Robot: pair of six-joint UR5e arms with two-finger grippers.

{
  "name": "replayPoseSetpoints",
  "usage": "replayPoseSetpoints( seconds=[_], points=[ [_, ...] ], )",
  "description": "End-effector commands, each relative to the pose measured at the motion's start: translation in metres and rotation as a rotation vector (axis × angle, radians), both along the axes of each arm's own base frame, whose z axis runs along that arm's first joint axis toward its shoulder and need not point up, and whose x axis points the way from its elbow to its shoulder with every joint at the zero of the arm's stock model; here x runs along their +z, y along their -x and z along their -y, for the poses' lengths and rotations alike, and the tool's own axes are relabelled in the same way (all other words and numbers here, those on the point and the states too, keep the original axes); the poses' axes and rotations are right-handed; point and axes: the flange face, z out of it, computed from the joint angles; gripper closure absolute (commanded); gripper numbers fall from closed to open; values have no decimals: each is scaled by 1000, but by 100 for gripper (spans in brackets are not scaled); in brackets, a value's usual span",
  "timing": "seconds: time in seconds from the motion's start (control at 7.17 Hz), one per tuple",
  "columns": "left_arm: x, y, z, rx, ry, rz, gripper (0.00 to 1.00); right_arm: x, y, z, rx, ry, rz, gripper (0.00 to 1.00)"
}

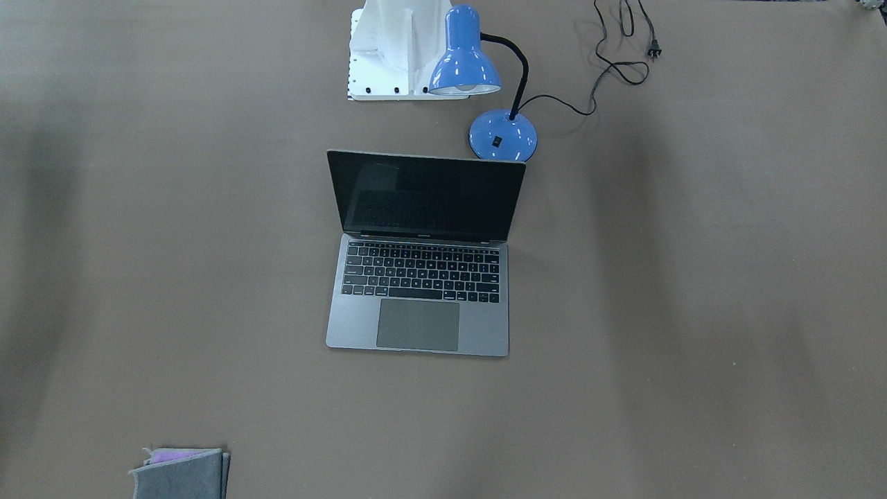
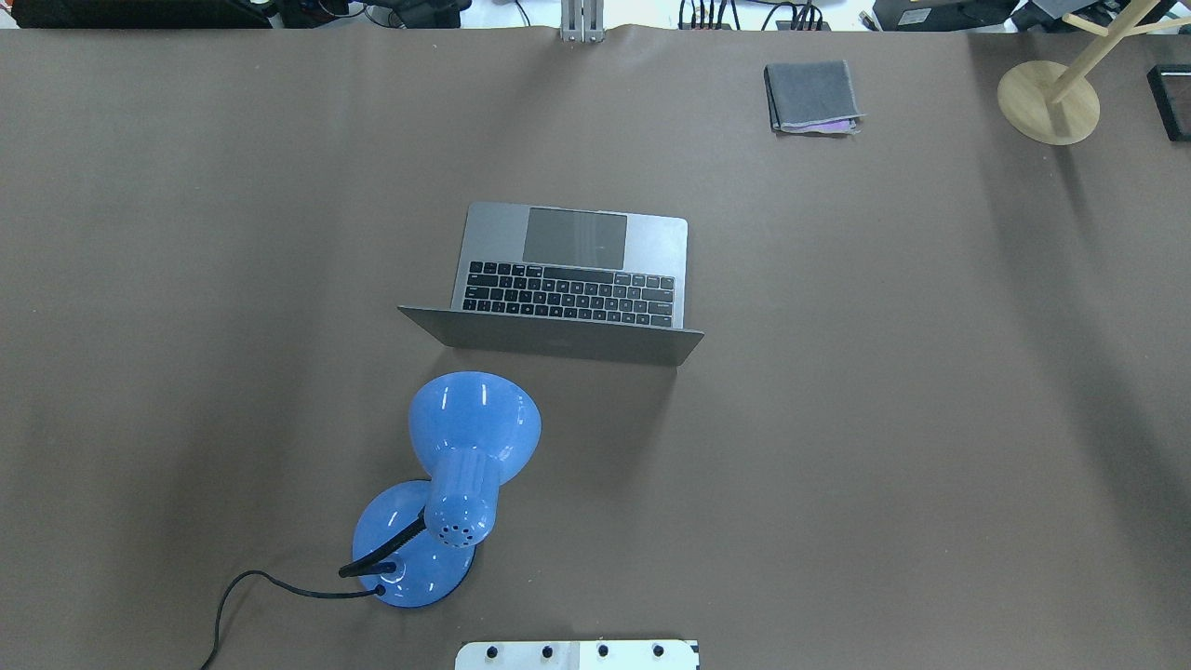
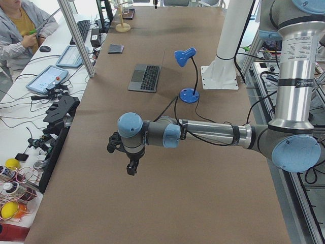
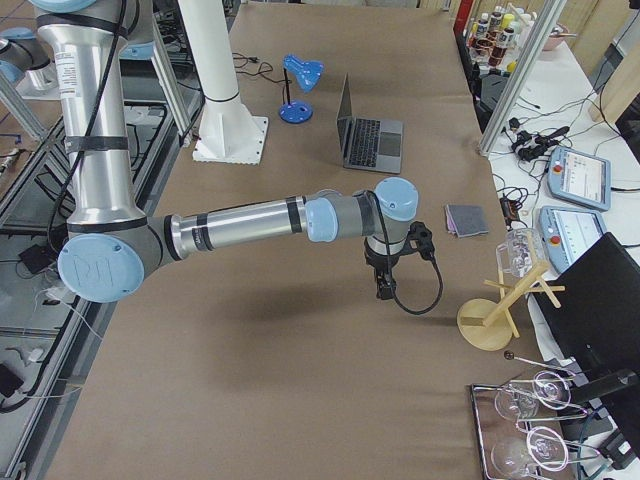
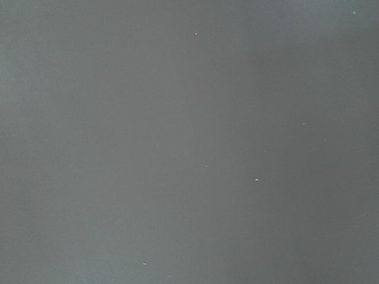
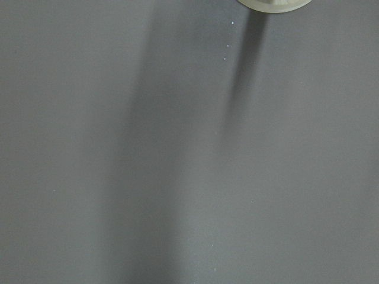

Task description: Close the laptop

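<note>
The laptop (image 1: 423, 277) lies open in the middle of the brown table, black screen upright, keyboard and trackpad showing. It also shows in the overhead view (image 2: 572, 279), the exterior left view (image 3: 146, 77) and the exterior right view (image 4: 370, 140). My left gripper (image 3: 132, 168) hangs over bare table far from the laptop, towards the table's left end. My right gripper (image 4: 383, 290) hangs over bare table towards the right end. Both show only in the side views, so I cannot tell whether they are open or shut. The left wrist view shows only table surface; the right one also shows the edge of the wooden stand's base.
A blue desk lamp (image 2: 465, 437) stands right behind the laptop's lid, its cable trailing off. A folded grey cloth (image 2: 811, 96) lies at the far right. A wooden stand (image 2: 1049, 100) is at the right end, near my right gripper. The white robot base (image 1: 388, 48) is behind the lamp.
</note>
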Motion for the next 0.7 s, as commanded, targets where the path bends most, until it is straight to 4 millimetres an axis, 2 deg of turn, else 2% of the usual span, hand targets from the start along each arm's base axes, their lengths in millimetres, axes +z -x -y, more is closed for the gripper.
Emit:
replayPoseSetpoints(
  seconds=[0.0,0.28,0.56],
  points=[
    [3,0,-4,7,-47,3,2,0,2,0,-3,0,1,0],
    [18,1,-22,8,-52,1,2,0,3,0,-5,1,3,0],
    [23,0,-29,1,-46,-4,1,-6,6,-1,-11,-8,15,0]
  ],
)
